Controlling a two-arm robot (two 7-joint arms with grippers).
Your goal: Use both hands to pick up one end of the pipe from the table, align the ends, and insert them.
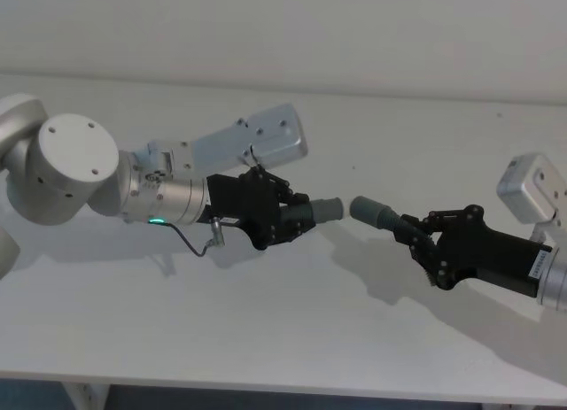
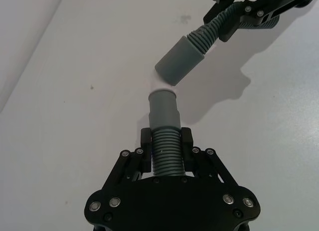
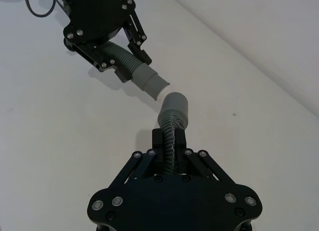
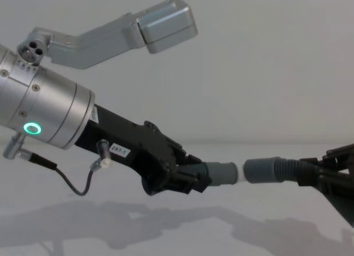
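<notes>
Table point(image 1: 266, 339), white, beneath both arms. Above its middle, left gripper point(image 1: 299, 212) clamps left hose piece point(image 2: 166, 153); right gripper point(image 1: 415, 235) clamps right hose piece point(image 3: 169, 141). Left cuff point(image 2: 164, 111) and right cuff point(image 3: 175, 109) face each other, just apart, clear of the table.

Bright diffuse light; soft shadows on table point(image 1: 266, 339); focus sharp.

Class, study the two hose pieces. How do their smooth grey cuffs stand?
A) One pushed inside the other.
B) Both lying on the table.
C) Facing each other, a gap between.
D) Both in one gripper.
C. The left gripper holds the left hose piece, the right gripper the right hose piece; the left cuff and the right cuff face each other with a gap between.
</notes>
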